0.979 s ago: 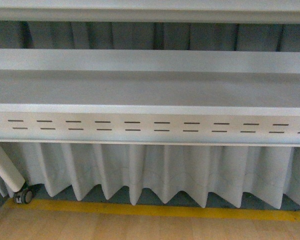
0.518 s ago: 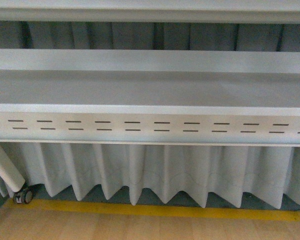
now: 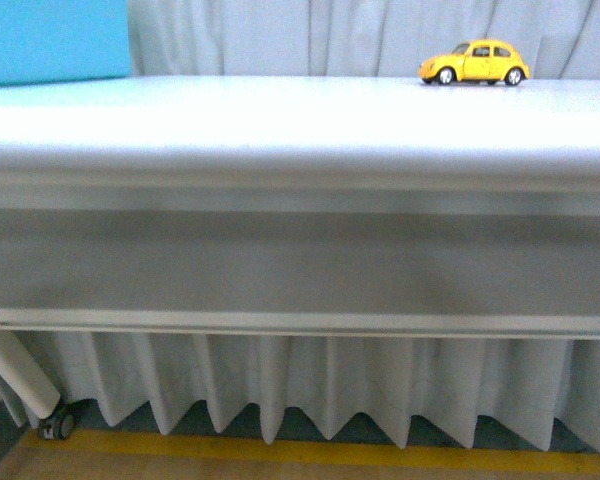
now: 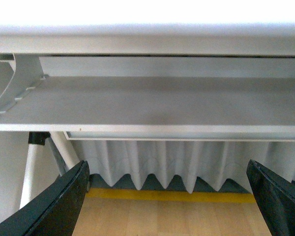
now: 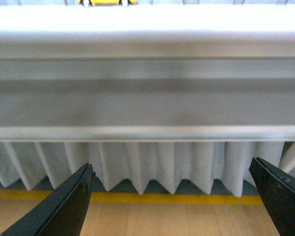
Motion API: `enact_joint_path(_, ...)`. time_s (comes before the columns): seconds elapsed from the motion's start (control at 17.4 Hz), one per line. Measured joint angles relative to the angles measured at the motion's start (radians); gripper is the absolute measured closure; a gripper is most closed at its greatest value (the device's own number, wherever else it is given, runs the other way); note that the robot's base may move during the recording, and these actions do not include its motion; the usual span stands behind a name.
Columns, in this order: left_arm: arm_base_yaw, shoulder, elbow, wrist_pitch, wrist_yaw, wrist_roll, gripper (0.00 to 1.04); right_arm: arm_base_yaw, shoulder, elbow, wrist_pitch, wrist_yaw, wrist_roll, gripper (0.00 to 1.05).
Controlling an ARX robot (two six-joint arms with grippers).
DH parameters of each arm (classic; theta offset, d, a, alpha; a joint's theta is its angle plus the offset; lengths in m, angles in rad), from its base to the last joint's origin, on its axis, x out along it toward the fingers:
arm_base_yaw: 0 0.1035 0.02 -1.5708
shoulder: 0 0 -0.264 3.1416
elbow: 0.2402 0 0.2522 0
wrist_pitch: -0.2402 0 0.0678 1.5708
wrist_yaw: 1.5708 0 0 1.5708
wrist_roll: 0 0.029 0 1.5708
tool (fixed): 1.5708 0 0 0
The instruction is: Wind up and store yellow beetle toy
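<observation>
The white table [image 3: 280, 120] top crossed the upper part of the front view, where half a second back it only showed the under-shelf [image 4: 162, 103], so the camera came up. The yellow beetle toy [image 3: 475, 62] sat upper right, untouched. Both the left gripper [image 4: 167, 169] and right gripper [image 5: 172, 172] gaped wide, empty, so winding hadn't started

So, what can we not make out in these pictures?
- Front view: the yellow beetle toy is small and far away. Its far side and underside are hidden by its own body.
- Right wrist view: the top edge cuts the toy off, so only its bottom shows.
- Front view: the blue panel is cut off by the picture edges.
</observation>
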Motion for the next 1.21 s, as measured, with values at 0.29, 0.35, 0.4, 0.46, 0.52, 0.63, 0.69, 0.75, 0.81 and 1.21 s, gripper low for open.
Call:
enact_joint_path(0.29,0.0,0.0,0.0,0.001,-0.001,0.0,0.07,0.0,0.0,0.0,0.001,0.0,0.0,0.07)
enact_joint_path(0.35,0.0,0.0,0.0,0.0,-0.001,0.0,0.07,0.0,0.0,0.0,0.001,0.0,0.0,0.07)
enact_joint_path(0.4,0.0,0.0,0.0,0.0,0.0,0.0,0.07,0.0,0.0,0.0,0.0,0.001,0.0,0.07)
enact_joint_path(0.46,0.0,0.0,0.0,0.0,-0.001,0.0,0.07,0.0,0.0,0.0,0.001,0.0,0.0,0.07)
enact_joint_path(0.52,0.0,0.0,0.0,0.0,-0.001,0.0,0.07,0.0,0.0,0.0,0.002,0.001,0.0,0.07)
enact_joint_path(0.63,0.0,0.0,0.0,-0.001,-0.002,-0.001,0.07,0.0,0.0,0.0,0.001,0.0,0.0,0.07)
enact_joint_path(0.69,0.0,0.0,0.0,0.0,0.0,0.0,0.07,0.0,0.0,0.0,-0.001,0.001,0.001,0.07)
enact_joint_path(0.75,0.0,0.0,0.0,0.0,-0.002,-0.002,0.07,0.0,0.0,0.0,0.0,0.0,0.0,0.07)
enact_joint_path(0.81,0.0,0.0,0.0,0.0,-0.001,-0.001,0.07,0.0,0.0,0.0,0.002,0.0,0.002,0.07)
enact_joint_path(1.21,0.0,0.0,0.0,0.003,-0.001,-0.002,0.07,0.0,0.001,0.0,0.004,0.0,0.004,0.07)
